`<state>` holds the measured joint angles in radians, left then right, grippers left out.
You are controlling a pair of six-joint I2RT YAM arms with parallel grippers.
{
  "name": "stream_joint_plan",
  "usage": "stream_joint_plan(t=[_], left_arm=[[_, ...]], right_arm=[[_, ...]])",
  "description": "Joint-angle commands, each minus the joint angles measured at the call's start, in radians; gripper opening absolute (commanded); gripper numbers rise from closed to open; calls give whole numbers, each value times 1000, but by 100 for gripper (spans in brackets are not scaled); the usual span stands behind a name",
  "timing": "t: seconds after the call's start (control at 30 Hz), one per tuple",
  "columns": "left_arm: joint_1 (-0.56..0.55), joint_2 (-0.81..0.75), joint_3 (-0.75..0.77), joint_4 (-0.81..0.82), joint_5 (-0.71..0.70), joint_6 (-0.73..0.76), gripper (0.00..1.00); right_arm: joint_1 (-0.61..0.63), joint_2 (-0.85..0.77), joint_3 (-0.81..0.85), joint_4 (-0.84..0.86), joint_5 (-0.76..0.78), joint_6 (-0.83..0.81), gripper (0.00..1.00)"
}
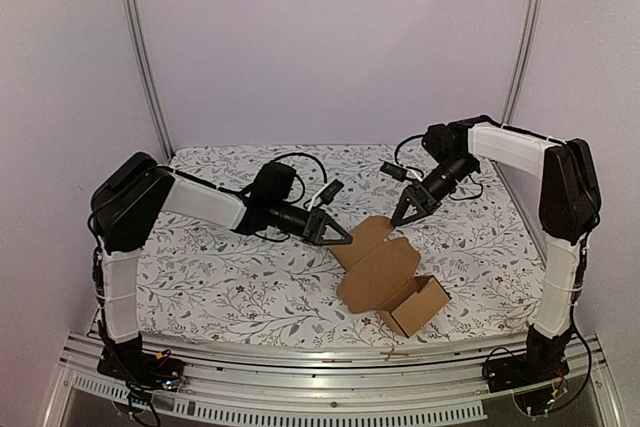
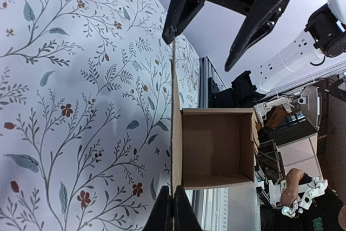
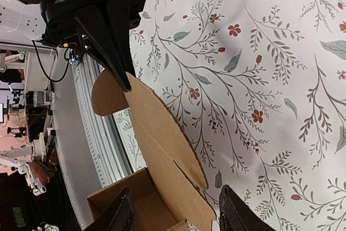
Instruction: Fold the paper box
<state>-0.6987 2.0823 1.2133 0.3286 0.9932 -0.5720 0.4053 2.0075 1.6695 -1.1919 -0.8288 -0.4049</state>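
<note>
1. Plainly, neither wrist view gives you the whole of the plain brown cardboard paper box. The left wrist view shows the held flap only as a thin edge-on line, and the right wrist view cuts the carton part off at the bottom of the frame.
2. Your black two-finger left gripper is closed, its tips pinching a thin flap at the end of the paper box farthest from the arm bases. From above the pinch is too small to make out; the wrist views show it.
3. Your black right gripper has its jaws apart. In its own wrist view the fingers stand either side of a curved flap, and you cannot tell whether either finger touches the cardboard.
4. The paper box lies right of centre on the white cloth printed with grey-green leaves and small red flowers, close to the ribbed aluminium rail along the table's near edge.
5. Its near end is folded up into a square, open-sided carton with straight matte walls. Its far end is loose sheet with rounded flap edges and a short slit.
6. Beyond the table edge, both wrist views show cluttered equipment, and the left one also shows a person's arm.
</note>
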Motion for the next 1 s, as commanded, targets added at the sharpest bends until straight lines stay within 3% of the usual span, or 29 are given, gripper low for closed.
stream_joint_plan(t=[0.0, 0.17, 0.27, 0.43, 0.63, 0.83, 0.97], left_arm=[[11, 10, -29, 90, 7, -38, 2], [10, 15, -38, 117, 7, -51, 2], [10, 16, -43, 119, 5, -52, 2], [10, 24, -43, 125, -1, -57, 2], [10, 37, -47, 149, -16, -79, 3], [10, 48, -40, 163, -93, -136, 9], [11, 58, -42, 141, -184, -188, 15]], right_arm=[[11, 2, 30, 13, 42, -23, 54], [41, 45, 39, 12, 45, -19, 55], [45, 52, 46, 23, 38, -11, 51], [47, 51, 51, 46, 33, 15, 26], [59, 34, 34, 94, 81, 38, 11], [141, -10, -8, 182, 291, 60, 0], [199, -13, -4, 227, 502, 73, 0]])
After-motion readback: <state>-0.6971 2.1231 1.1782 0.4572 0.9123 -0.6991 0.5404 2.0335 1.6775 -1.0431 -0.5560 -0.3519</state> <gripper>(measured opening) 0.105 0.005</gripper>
